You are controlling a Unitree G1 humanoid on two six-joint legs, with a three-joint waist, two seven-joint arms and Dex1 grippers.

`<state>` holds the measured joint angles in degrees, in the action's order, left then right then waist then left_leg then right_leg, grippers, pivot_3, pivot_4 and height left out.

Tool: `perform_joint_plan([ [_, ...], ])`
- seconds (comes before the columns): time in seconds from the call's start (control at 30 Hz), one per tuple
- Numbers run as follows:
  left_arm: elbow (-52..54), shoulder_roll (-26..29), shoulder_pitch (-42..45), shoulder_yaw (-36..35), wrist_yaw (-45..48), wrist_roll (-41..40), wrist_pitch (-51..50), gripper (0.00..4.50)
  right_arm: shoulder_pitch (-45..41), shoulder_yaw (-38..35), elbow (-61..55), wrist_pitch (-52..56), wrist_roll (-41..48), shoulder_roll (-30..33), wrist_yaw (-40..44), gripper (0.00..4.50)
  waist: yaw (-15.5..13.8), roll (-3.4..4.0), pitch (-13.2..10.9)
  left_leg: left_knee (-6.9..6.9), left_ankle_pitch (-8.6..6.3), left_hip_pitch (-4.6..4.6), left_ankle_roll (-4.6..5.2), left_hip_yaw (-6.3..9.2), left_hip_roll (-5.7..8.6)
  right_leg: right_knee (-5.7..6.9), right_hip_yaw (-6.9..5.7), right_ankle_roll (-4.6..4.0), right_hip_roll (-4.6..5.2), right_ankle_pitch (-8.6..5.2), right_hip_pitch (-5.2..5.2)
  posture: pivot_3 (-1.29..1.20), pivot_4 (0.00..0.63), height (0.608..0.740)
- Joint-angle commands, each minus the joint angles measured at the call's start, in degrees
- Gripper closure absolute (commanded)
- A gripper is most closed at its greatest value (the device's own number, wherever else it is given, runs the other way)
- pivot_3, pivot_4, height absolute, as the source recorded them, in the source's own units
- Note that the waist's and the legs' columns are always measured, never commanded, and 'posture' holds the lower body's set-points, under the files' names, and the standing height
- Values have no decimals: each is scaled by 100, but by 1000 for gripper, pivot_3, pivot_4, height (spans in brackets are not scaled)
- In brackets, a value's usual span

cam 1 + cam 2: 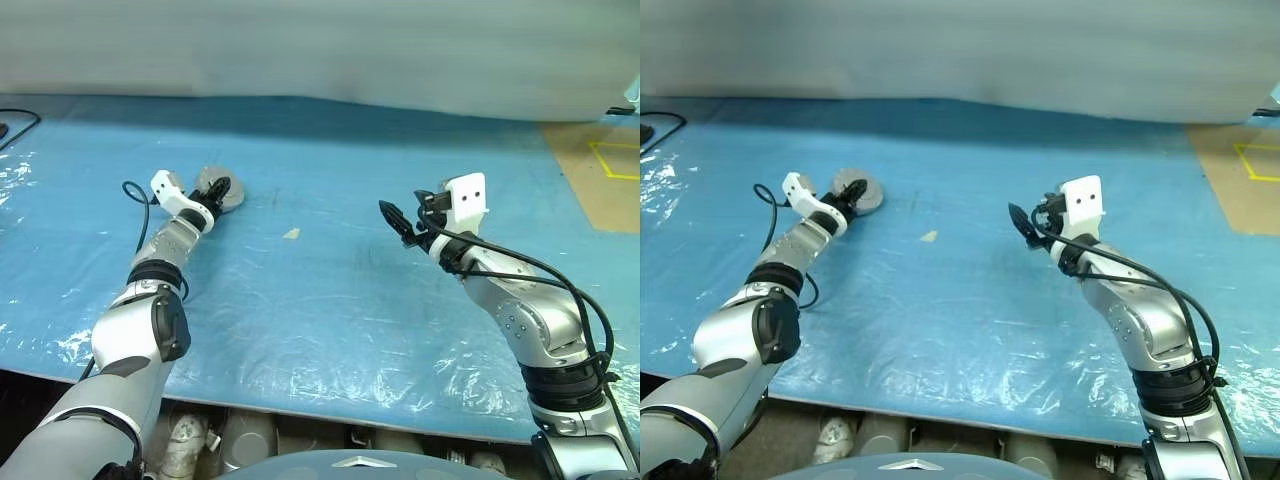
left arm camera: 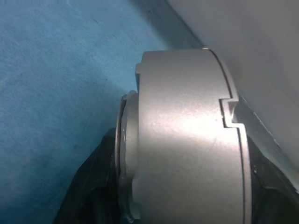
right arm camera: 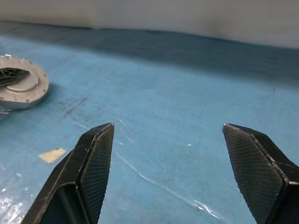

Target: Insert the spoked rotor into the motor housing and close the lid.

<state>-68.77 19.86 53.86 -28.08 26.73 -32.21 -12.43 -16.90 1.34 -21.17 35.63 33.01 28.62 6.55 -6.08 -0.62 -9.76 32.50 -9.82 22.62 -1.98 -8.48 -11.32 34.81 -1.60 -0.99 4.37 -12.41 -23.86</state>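
Note:
A thick silver round metal body (image 2: 187,140) with a stepped seam round it sits between the black fingers (image 2: 88,186) of my left gripper (image 1: 218,188), which is shut on its flat faces. From the right wrist view it is a silver disc with small holes round its rim, the lid (image 3: 28,88), low over the blue mat at the far left. The part under the seam looks like the motor housing. The spoked rotor is hidden. My right gripper (image 1: 402,212) hangs above the mat's middle right, well apart from the disc, open with nothing between its fingers (image 3: 96,163).
A small tan scrap (image 1: 291,234) lies on the blue plastic-covered mat (image 1: 330,290) between the two grippers. A brown board with yellow tape (image 1: 600,170) is at the far right. A black cable (image 1: 15,125) lies at the far left.

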Motion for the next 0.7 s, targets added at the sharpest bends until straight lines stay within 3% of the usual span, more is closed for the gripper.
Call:
perform_joint_plan([
  [0.03,-213,260,-109,-70,-167,174,29,1769,12,-140,-190,-37,-176,-106,99,617,58,0,0,-1,0,-17,0,-1,-1,0,0,-1,0,0,16,0,150,740],
  [0.1,-246,307,-126,-95,-77,180,-63,1134,12,-135,-181,-7,-259,-170,136,611,86,1,0,-10,0,-65,0,-6,-2,-3,8,-5,-1,-3,54,0,150,740],
  [0.2,-354,437,-161,5,-648,474,175,80,-5,-129,-171,36,-345,-248,219,611,75,8,3,-16,0,-88,0,-9,-4,-2,14,-34,0,-20,69,0,150,740],
  [0.53,-464,1356,-398,-222,-1672,750,908,32,63,-123,-136,103,-691,-433,424,611,177,13,3,-29,0,-102,0,-6,-8,-8,23,-31,-4,-16,73,0,150,740],
  [0.63,-411,1595,-343,-233,-1409,796,1006,32,79,-169,-141,58,-793,-388,529,611,111,10,2,-28,0,-87,0,-8,-9,-9,16,-34,-2,-18,68,0,150,740],
  [0.7,-269,1668,-163,-186,-755,761,953,32,78,-147,-161,-16,-974,-220,667,611,59,7,-1,-27,0,-82,0,-9,-11,-9,16,-39,-1,-21,63,0,150,740],
])
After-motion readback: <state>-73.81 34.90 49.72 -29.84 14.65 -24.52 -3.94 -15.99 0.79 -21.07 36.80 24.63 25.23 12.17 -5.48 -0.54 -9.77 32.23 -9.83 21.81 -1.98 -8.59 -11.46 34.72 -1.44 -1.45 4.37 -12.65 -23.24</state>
